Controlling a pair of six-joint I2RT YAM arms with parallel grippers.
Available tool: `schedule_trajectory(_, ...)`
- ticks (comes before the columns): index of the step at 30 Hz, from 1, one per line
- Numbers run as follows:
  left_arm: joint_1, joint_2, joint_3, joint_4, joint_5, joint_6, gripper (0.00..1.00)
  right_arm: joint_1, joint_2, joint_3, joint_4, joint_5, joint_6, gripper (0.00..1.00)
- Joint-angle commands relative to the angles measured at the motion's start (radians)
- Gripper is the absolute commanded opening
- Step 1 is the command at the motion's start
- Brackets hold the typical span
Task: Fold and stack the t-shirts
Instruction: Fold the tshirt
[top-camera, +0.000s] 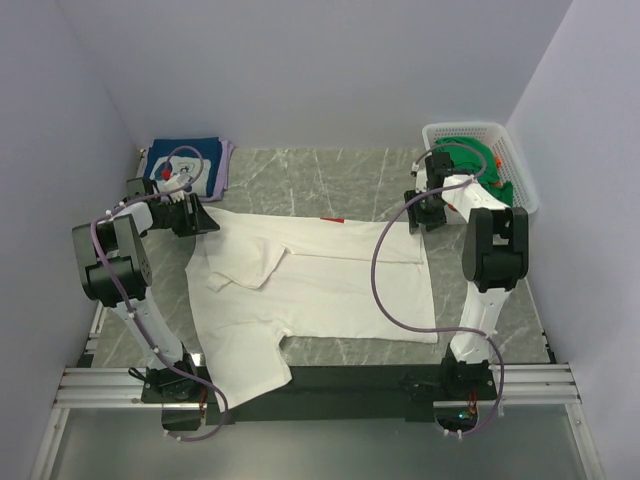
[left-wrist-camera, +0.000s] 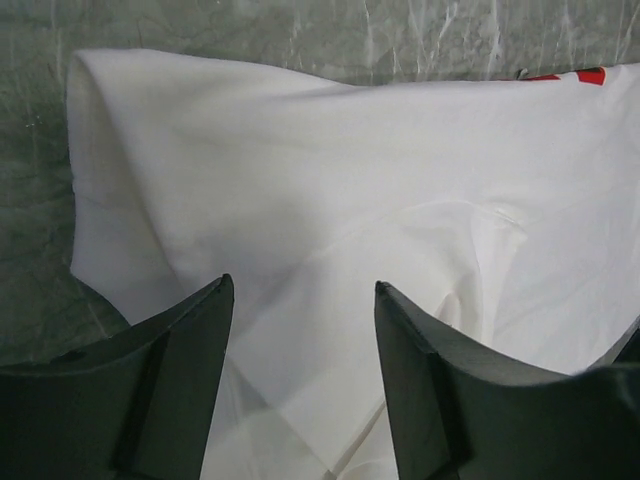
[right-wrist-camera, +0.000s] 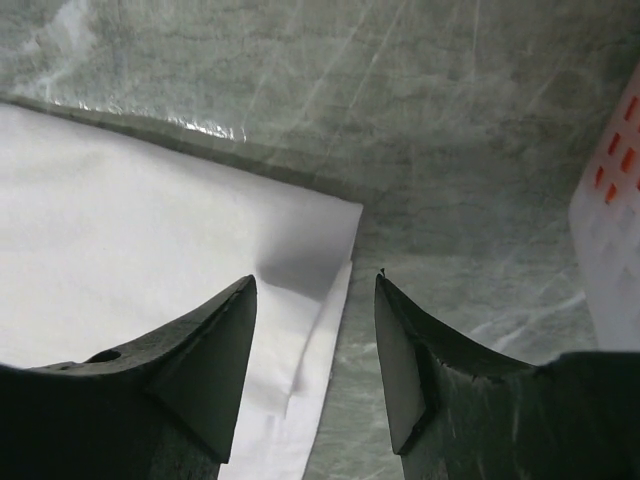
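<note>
A large white t-shirt (top-camera: 320, 285) lies spread on the marble table, partly folded, with a bit of red print (top-camera: 331, 220) at its far edge. My left gripper (top-camera: 197, 218) is open over the shirt's far left corner (left-wrist-camera: 300, 200). My right gripper (top-camera: 425, 215) is open over the shirt's far right corner (right-wrist-camera: 310, 250), with nothing between the fingers. A folded navy t-shirt (top-camera: 183, 165) with white print lies at the far left. Green t-shirts (top-camera: 478, 160) sit in the basket.
A white lattice basket (top-camera: 505, 150) stands at the far right, its wall in the right wrist view (right-wrist-camera: 610, 220). Walls close in on the left, right and back. The marble tabletop (top-camera: 320, 175) shows between the navy shirt and the basket.
</note>
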Motion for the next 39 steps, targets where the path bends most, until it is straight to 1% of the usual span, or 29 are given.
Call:
schedule_trajectory(1,0.017,-0.020,0.018,0.039,0.039,-0.043,0.64,-0.021,0.029,0.062,0.009,-0.057,0.040,0.58)
schedule_trajectory(3,0.024,-0.014,0.025,0.034,0.045,-0.050,0.65,-0.025,0.049,0.073,0.003,-0.094,0.048,0.57)
schedule_trajectory(6,0.030,-0.011,0.028,0.034,0.043,-0.058,0.65,-0.052,0.064,0.090,-0.019,-0.124,0.051,0.50)
schedule_trajectory(7,0.032,-0.011,0.028,0.034,0.043,-0.058,0.66,-0.052,0.066,0.090,-0.025,-0.146,0.051,0.46)
schedule_trajectory(9,0.035,-0.008,0.027,0.035,0.043,-0.058,0.66,-0.057,0.066,0.088,-0.028,-0.155,0.051,0.43)
schedule_trajectory(10,0.037,-0.010,0.024,0.045,0.045,-0.093,0.66,-0.057,0.064,0.087,-0.034,-0.160,0.051,0.41)
schedule_trajectory(18,0.043,0.006,0.019,0.075,0.040,-0.127,0.67,-0.058,0.022,0.056,-0.037,-0.169,0.046,0.40)
schedule_trajectory(20,0.043,0.016,0.019,0.083,0.034,-0.130,0.68,-0.058,0.023,0.059,-0.039,-0.178,0.045,0.35)
schedule_trajectory(21,0.044,0.020,0.021,0.086,0.033,-0.136,0.68,-0.058,0.025,0.061,-0.037,-0.181,0.045,0.28)
schedule_trajectory(24,0.044,0.036,0.022,0.098,0.029,-0.141,0.69,-0.058,0.038,0.067,-0.035,-0.181,0.042,0.14)
schedule_trajectory(25,0.046,0.039,0.024,0.098,0.028,-0.141,0.69,-0.058,0.041,0.074,-0.037,-0.181,0.040,0.05)
schedule_trajectory(26,0.046,0.049,0.028,0.095,0.025,-0.139,0.69,-0.058,0.044,0.076,-0.035,-0.181,0.040,0.01)
schedule_trajectory(30,0.049,0.070,0.033,0.094,-0.007,-0.139,0.69,-0.058,0.048,0.082,-0.020,-0.169,0.039,0.00)
schedule_trajectory(39,0.073,0.102,0.056,0.089,-0.083,-0.153,0.70,-0.060,0.063,0.113,0.044,-0.033,0.026,0.00)
